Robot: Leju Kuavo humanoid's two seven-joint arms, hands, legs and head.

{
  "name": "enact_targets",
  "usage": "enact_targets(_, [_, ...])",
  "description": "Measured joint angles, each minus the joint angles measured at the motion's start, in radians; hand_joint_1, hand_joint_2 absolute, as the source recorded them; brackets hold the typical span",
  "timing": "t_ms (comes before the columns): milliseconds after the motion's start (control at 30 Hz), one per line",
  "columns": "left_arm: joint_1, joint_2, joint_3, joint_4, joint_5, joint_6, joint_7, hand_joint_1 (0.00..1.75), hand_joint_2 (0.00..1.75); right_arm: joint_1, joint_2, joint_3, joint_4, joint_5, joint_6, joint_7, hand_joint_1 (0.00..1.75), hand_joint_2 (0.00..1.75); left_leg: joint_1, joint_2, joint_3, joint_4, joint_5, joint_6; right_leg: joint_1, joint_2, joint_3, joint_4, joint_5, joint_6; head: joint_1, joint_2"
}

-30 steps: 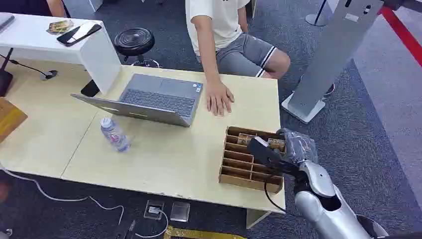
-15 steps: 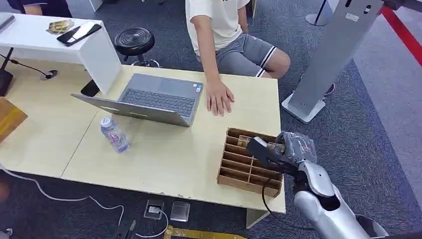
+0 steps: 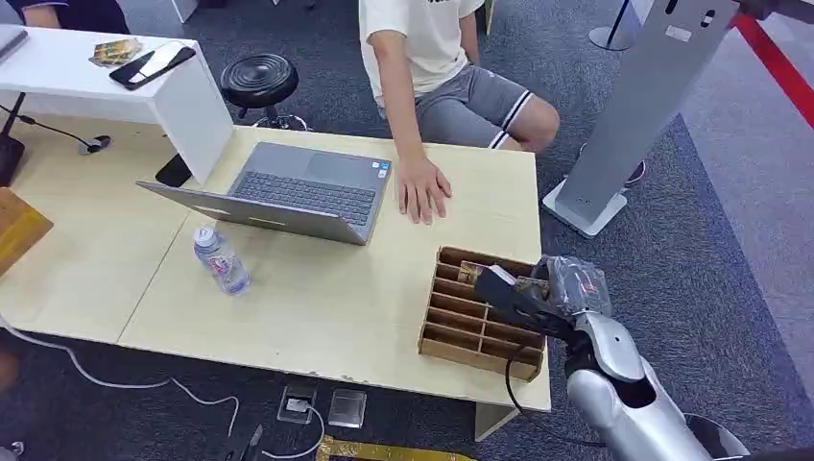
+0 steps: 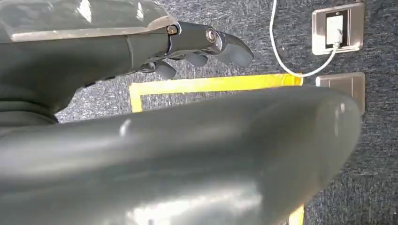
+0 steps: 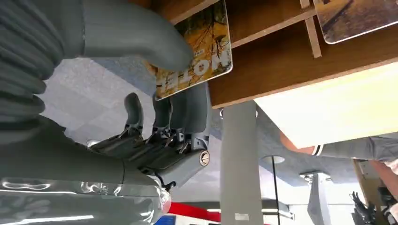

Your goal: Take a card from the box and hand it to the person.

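A pale wooden table (image 3: 317,317) fills the room's middle, with a person in a white shirt and grey shorts (image 3: 427,58) seated at its far side, one hand (image 3: 422,187) flat on the tabletop beside an open grey laptop (image 3: 288,192). Near the table's right front corner sits the brown slotted wooden box (image 3: 470,322), and the robot's silver right hand (image 5: 155,117) is at the box's far right edge. Its thick grey thumb presses one face of a glossy card printed in autumn yellows with white lettering (image 5: 197,56), and the dark fingers (image 5: 187,112) close against the other face, so the card is pinched. The card's left part is hidden by the thumb. A second card (image 5: 356,18) lies in a neighbouring slot, cut off by the frame. The left hand (image 4: 202,42) hangs over dark carpet, fingers loosely curled, holding nothing.
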Motion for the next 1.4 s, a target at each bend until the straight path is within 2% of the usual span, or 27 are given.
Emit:
enact_targets(100, [0.0,0.0,0.0,0.0,0.0,0.0,0.002,0.0,0.0,0.001,0.0,0.0,0.0,0.0,0.0,0.0,1.38,1.75,0.0,0.0,0.0,0.0,0.0,0.0,0.0,0.0,0.0,0.0,0.0,0.0,0.0,0.0])
enact_targets(167, [0.0,0.0,0.0,0.0,0.0,0.0,0.002,0.0,0.0,0.001,0.0,0.0,0.0,0.0,0.0,0.0,1.55,1.75,0.0,0.0,0.0,0.0,0.0,0.0,0.0,0.0,0.0,0.0,0.0,0.0,0.0,0.0])
enact_targets(267, [0.0,0.0,0.0,0.0,-0.001,0.0,0.002,0.0,0.0,0.001,0.0,0.0,0.0,0.0,0.0,0.0,1.55,1.75,0.0,0.0,0.0,0.0,0.0,0.0,0.0,0.0,0.0,0.0,0.0,0.0,0.0,0.0])
enact_targets(300, [0.0,0.0,0.0,0.0,-0.003,0.0,0.002,0.0,1.75,0.001,0.0,0.0,0.0,0.0,0.0,0.0,1.55,1.75,0.0,0.0,0.0,0.0,0.0,0.0,0.0,0.0,0.0,0.0,0.0,0.0,0.0,0.0])
enact_targets(567, [-0.001,0.0,-0.015,0.0,-0.049,0.0,-0.026,0.0,1.75,0.003,0.001,0.0,0.001,0.0,-0.001,0.0,1.55,1.75,0.0,0.0,0.0,0.0,0.0,0.0,0.0,0.0,0.0,0.0,0.0,0.0,0.0,0.0])
enact_targets(767, [0.001,0.0,-0.015,0.0,-0.029,0.0,-0.032,0.0,1.75,0.004,0.001,-0.001,-0.011,0.003,-0.004,0.0,1.55,1.75,0.0,0.0,0.0,0.0,0.0,0.0,0.0,0.0,0.0,0.0,0.0,0.0,0.0,0.0])
enact_targets(933, [0.002,0.001,-0.015,0.0,-0.027,0.0,-0.031,0.0,1.75,-0.012,-0.01,-0.005,-0.087,0.002,0.011,0.013,1.55,1.75,0.0,0.0,0.0,0.0,0.0,0.0,0.0,0.0,0.0,0.0,0.0,0.0,0.0,0.0])
enact_targets(1233, [0.002,0.003,-0.015,0.0,-0.024,0.0,-0.033,0.0,1.75,-0.115,-0.038,-0.012,-0.281,-0.017,0.054,0.037,1.55,1.75,0.0,0.0,0.0,0.0,0.0,0.0,0.0,0.0,0.0,0.0,0.0,0.0,0.0,0.0])
enact_targets(1400, [-0.001,0.003,-0.015,0.0,-0.027,0.0,-0.031,0.0,1.75,-0.143,-0.032,-0.002,-0.309,-0.013,0.029,-0.025,1.55,1.75,0.0,0.0,-0.001,0.0,0.0,0.0,0.0,0.0,0.0,0.0,0.0,0.0,0.0,0.0])
